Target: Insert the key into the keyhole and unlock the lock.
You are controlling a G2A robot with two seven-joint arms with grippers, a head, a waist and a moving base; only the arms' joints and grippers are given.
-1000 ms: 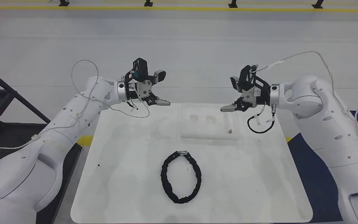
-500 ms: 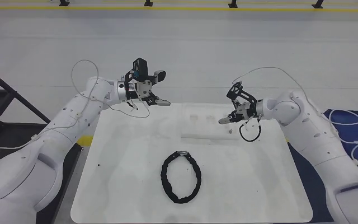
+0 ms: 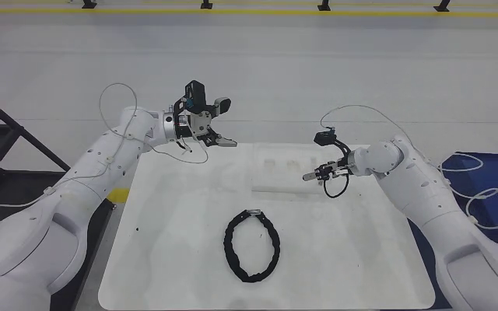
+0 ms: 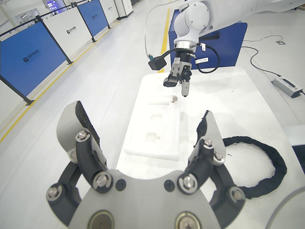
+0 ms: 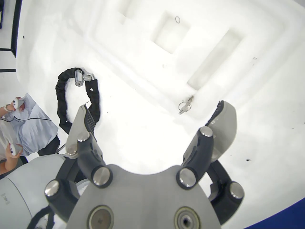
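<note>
A black fabric-covered chain lock (image 3: 251,245) lies in a loop on the white table, its silver lock cylinder (image 5: 78,78) at the loop's far end. The small key (image 5: 185,106) on a ring lies on the white foam tray (image 3: 288,175), beside a long recess. My right gripper (image 3: 310,176) hangs open just above the key; in the right wrist view its fingers (image 5: 153,110) stand either side of it, apart from it. In the left wrist view the right gripper (image 4: 177,86) sits over the key (image 4: 174,99). My left gripper (image 3: 228,124) is open and empty above the table's back left edge.
The foam tray (image 4: 155,129) has several rectangular recesses; a small loose ring (image 5: 177,19) lies in one. The table (image 3: 350,256) is bare in front of and beside the chain. A blue cabinet (image 4: 214,41) stands beside the table's right edge.
My right arm has swung inward and down over the foam tray, bringing its open gripper close above the key. The left arm and the chain lock have not moved.
</note>
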